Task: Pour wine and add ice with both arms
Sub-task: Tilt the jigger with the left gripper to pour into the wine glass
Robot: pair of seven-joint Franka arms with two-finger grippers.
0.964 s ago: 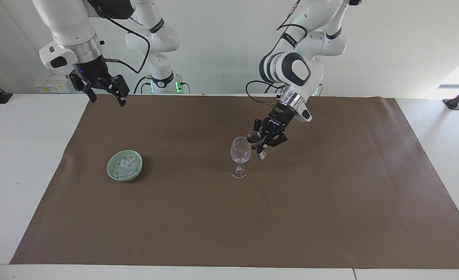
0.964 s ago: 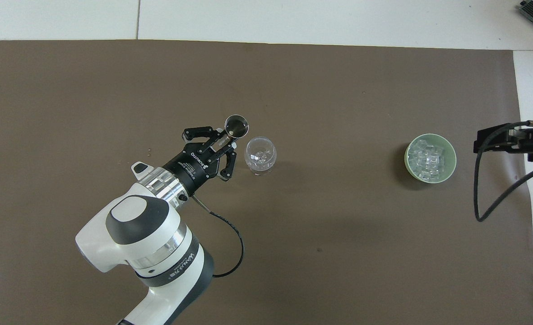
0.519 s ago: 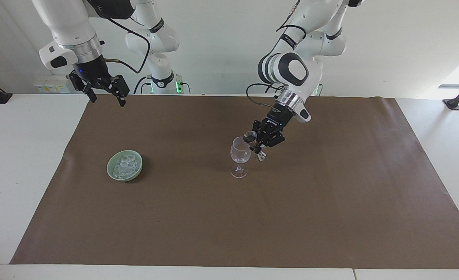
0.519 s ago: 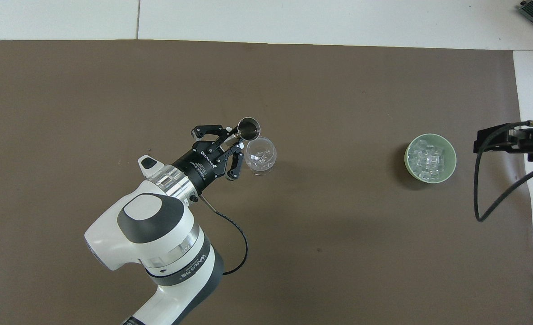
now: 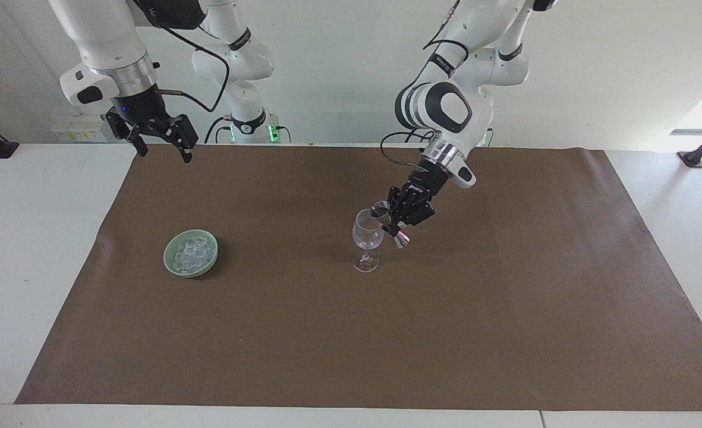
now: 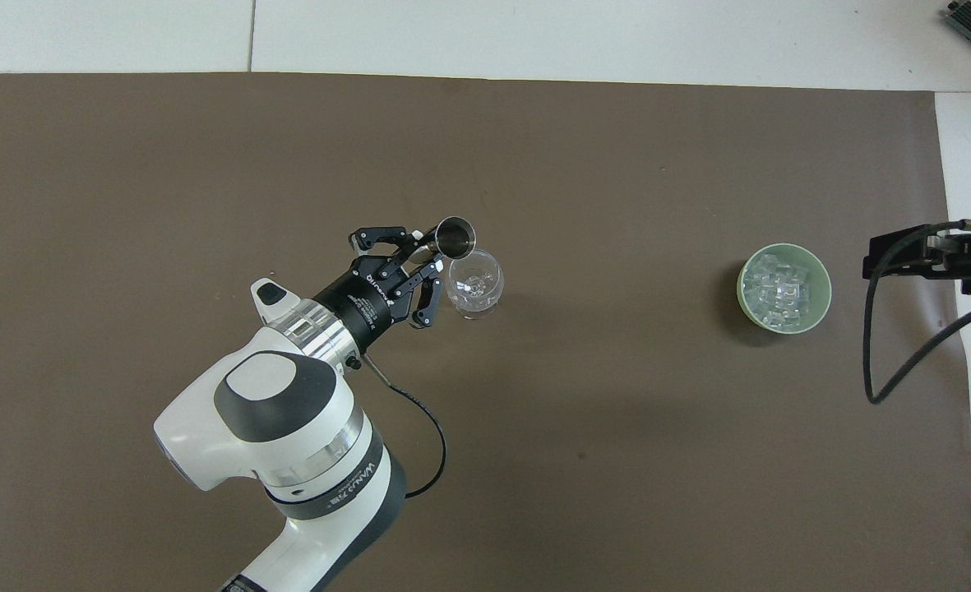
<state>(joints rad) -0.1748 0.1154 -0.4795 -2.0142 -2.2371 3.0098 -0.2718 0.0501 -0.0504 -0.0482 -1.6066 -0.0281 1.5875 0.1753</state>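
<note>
A clear wine glass [image 5: 367,235] [image 6: 474,284] stands upright near the middle of the brown mat. My left gripper [image 5: 393,224] [image 6: 423,251] is shut on a small metal jigger [image 5: 380,209] [image 6: 455,236], which is tilted with its mouth at the glass's rim. The jigger's inside looks dark; I cannot tell whether it holds wine. The ice [image 5: 193,251] [image 6: 781,288] lies piled in a green bowl [image 5: 169,264] [image 6: 742,284] toward the right arm's end of the table. My right gripper [image 5: 161,148] [image 6: 904,255] waits open and empty, up in the air over the mat's edge by the right arm's base.
The brown mat [image 5: 327,333] covers most of the white table [image 5: 30,238]. A black cable [image 6: 871,353] hangs from the right arm close to the bowl.
The left gripper has tipped the jigger a little further at the glass's rim. The right arm has not moved.
</note>
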